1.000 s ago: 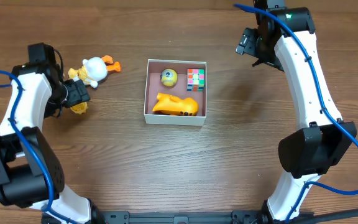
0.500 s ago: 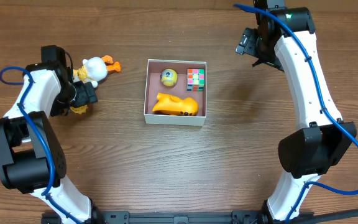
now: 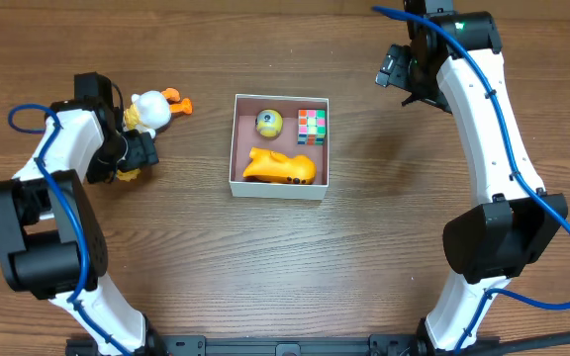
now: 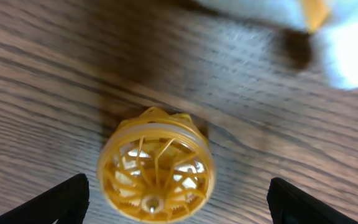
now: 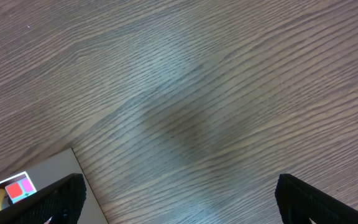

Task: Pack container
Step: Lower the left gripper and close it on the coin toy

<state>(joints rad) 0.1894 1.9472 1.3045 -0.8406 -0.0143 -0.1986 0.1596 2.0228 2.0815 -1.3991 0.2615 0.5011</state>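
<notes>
- Container (image 3: pixel 277 191): a square, white-walled box, sits on the wooden bench (image 3: pixel 364 267) just left of the frame's middle in the overhead view. Its corner (image 5: pixel 48 168) also shows at the lower left of the right wrist view.
- It holds 3 toys: a yellow ball (image 3: pixel 269 123) at the upper left, a multicoloured cube (image 3: pixel 312 127) at the upper right, and a yellow-orange toy (image 3: pixel 280 167) along the lower edge.
- Left tool (image 3: pixel 133 152): its 2 fingers stand wide apart. In the left wrist view only the tips show, 1 in each lower corner of the frame.
- A yellow wheel-shaped toy (image 4: pixel 157 165) lies on the bench between those tips, with bare wood on both sides. The tool holds nothing and no contact is visible.
- A white duck toy with orange parts (image 3: pixel 150 110) lies just above and to the right of the left tool, well left of the container. In the left wrist view it is only a blur at the top right.
- Left arm (image 3: pixel 62 158): it comes up from the lower left, bends near the upper left, and the wrist points down at the yellow wheel-shaped toy.
- Right tool (image 3: pixel 399 71): fingers spread wide and empty, with only bare bench between them in its wrist view.
- Right arm (image 3: pixel 488 138): it stretches from the lower right up to the upper right of the frame, its tool well apart from the container's right wall.
</notes>
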